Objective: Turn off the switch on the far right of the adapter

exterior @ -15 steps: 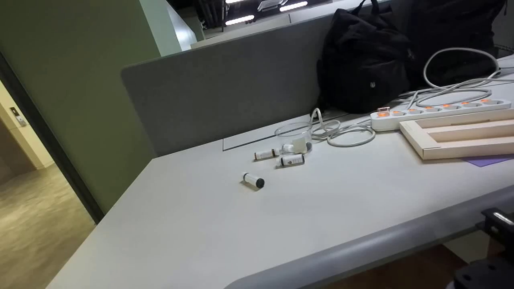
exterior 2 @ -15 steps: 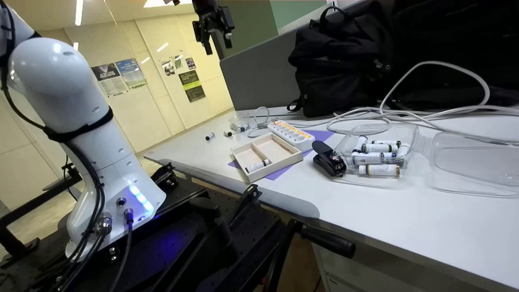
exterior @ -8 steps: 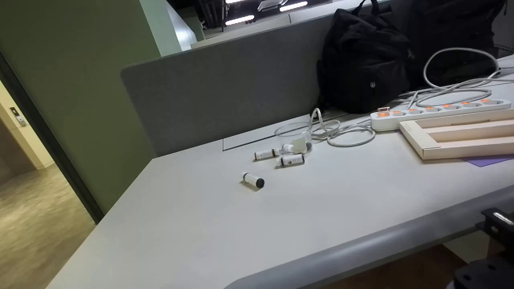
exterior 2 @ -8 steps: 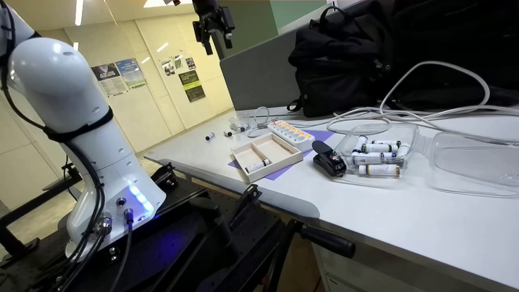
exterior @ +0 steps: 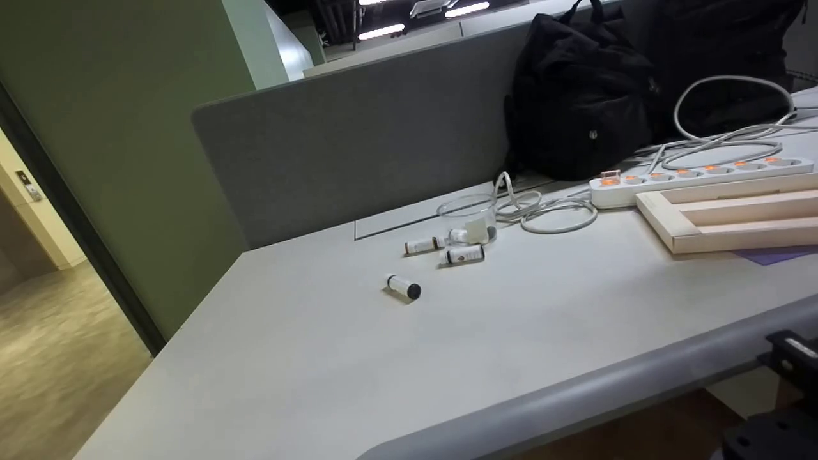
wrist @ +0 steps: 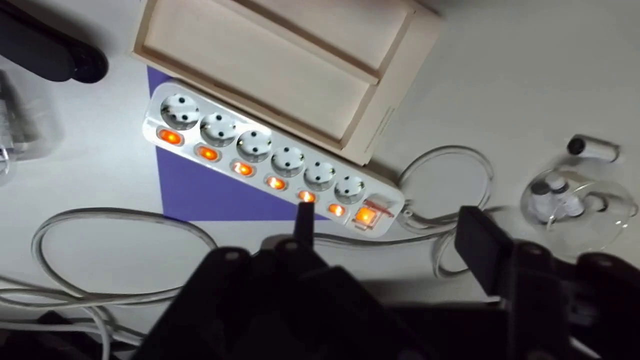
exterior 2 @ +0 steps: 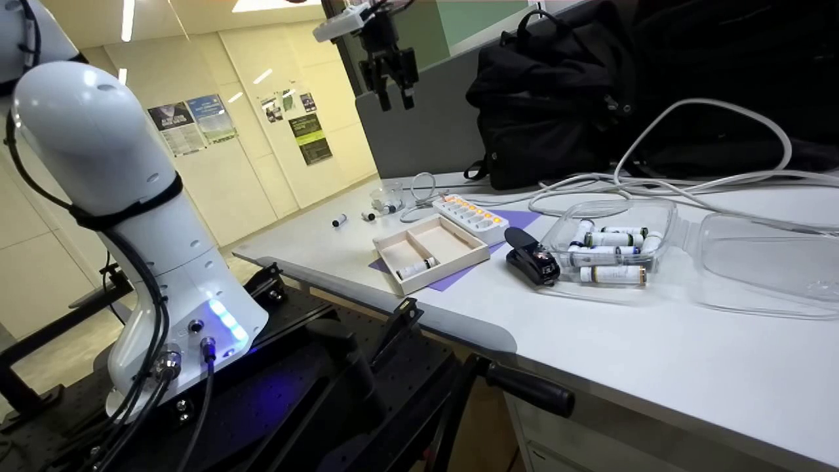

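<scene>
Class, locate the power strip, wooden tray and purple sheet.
Power strip (wrist: 265, 169), wrist view: middle of its white top.
Wooden tray (exterior 2: 449, 241), in an exterior view: bare compartment floor.
Purple sheet (wrist: 200, 192), wrist view: exposed surface.

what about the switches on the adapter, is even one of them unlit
No, in the wrist view all seven switches along the adapter glow orange.

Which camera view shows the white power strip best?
The wrist view: it looks down on nearly the whole power strip, so its sockets and glowing orange switches stand clearly apart. Both exterior views show it smaller and at a slant, beyond the wooden tray; the orange switches show, but the sockets look flattened.
</scene>
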